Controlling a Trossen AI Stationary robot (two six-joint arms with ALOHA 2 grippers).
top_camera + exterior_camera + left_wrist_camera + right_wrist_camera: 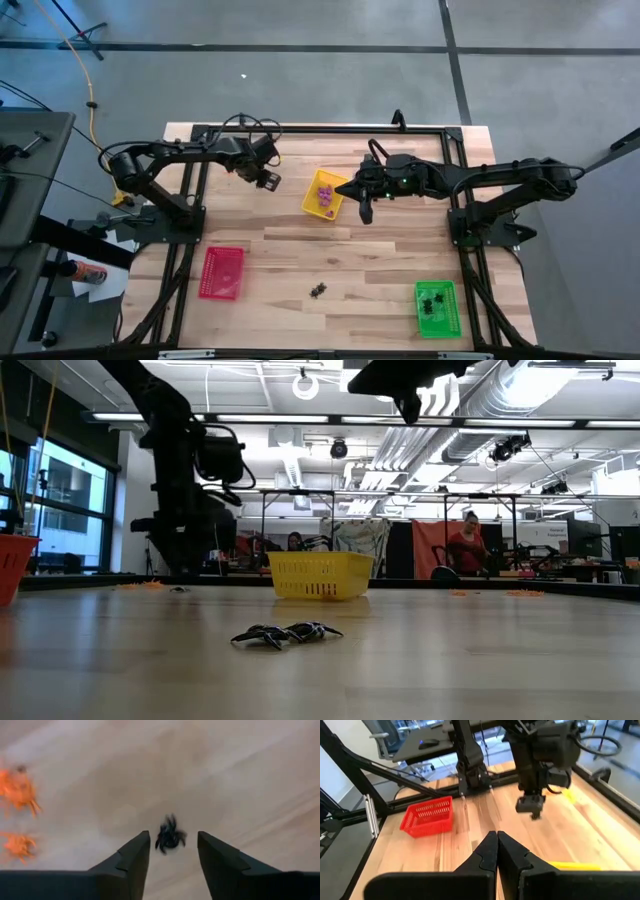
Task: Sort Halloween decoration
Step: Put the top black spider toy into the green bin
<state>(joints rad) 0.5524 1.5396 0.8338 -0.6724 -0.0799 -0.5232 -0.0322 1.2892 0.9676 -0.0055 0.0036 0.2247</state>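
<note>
My left gripper (173, 835) is open and points down at the wooden table near its far left (268, 181). A small black spider trinket (169, 839) shows on the table between and beyond its fingertips, apart from both. Two orange trinkets (17, 790) lie on the table beside it. My right gripper (497, 834) is shut and empty. It hangs high beside the yellow tray (323, 193), which holds purple trinkets (325, 195). More black trinkets (288, 632) lie on the table near its front edge.
A red tray (222, 272) stands at the front left. A green tray (436, 307) holding dark trinkets stands at the front right. Black frame rails (320, 128) run along the table's far edge and sides. People sit in the room behind the table (468, 545).
</note>
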